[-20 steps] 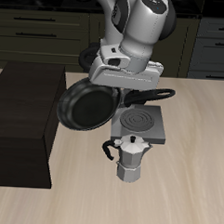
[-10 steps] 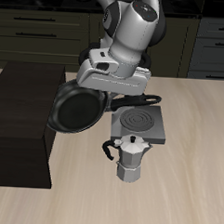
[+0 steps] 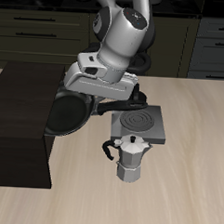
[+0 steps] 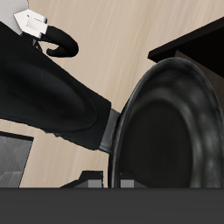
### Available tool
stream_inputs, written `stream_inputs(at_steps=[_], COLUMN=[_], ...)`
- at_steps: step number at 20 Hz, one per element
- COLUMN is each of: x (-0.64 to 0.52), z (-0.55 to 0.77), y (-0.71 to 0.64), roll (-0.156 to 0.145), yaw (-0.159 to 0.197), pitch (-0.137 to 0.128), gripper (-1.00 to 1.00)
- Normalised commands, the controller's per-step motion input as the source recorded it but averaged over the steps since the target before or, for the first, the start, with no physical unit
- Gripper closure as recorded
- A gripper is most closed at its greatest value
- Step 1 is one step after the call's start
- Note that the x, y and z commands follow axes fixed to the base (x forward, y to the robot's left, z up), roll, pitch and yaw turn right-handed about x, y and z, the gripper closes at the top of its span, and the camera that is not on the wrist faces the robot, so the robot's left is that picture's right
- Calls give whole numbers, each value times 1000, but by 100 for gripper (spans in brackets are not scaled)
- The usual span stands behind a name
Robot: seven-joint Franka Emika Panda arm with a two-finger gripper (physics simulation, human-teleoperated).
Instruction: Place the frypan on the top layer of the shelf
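The frypan (image 3: 69, 114) is a round black pan, held tilted in the air. Its bowl hangs at the right side of the shelf (image 3: 19, 118), a big dark boxy unit with a flat top. My gripper (image 3: 107, 101) is shut on the rim of the pan's bowl, just beside the long black handle. In the wrist view the pan's bowl (image 4: 175, 122) fills much of the frame. The handle (image 4: 52, 92) runs away from it, and a corner of the shelf (image 4: 194, 42) shows behind. The gripper (image 4: 109, 180) fingertips are only partly seen.
A small square grey stove plate (image 3: 139, 123) with a spiral burner lies beside the shelf, under the pan's handle. A silver moka pot (image 3: 130, 158) stands in front of it, nearer the table's front edge. Dark cabinets (image 3: 34, 31) with drawer handles line the back.
The arm has carried the frypan sideways toward the shelf. The pan has sunk lower and now hangs at the shelf's side, partly hidden behind its top edge.
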Motion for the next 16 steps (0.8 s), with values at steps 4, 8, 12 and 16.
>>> stream_inputs(at_steps=[4,8,12,16], x=[92,88,56,17], z=[-195,-194,-159,-26], y=[-408,-411,-401,-151], roll=[-56,-78,-79,-21], yaw=[15,37,51,3], pitch=[25,18,21,8], gripper=[100,100,100,100])
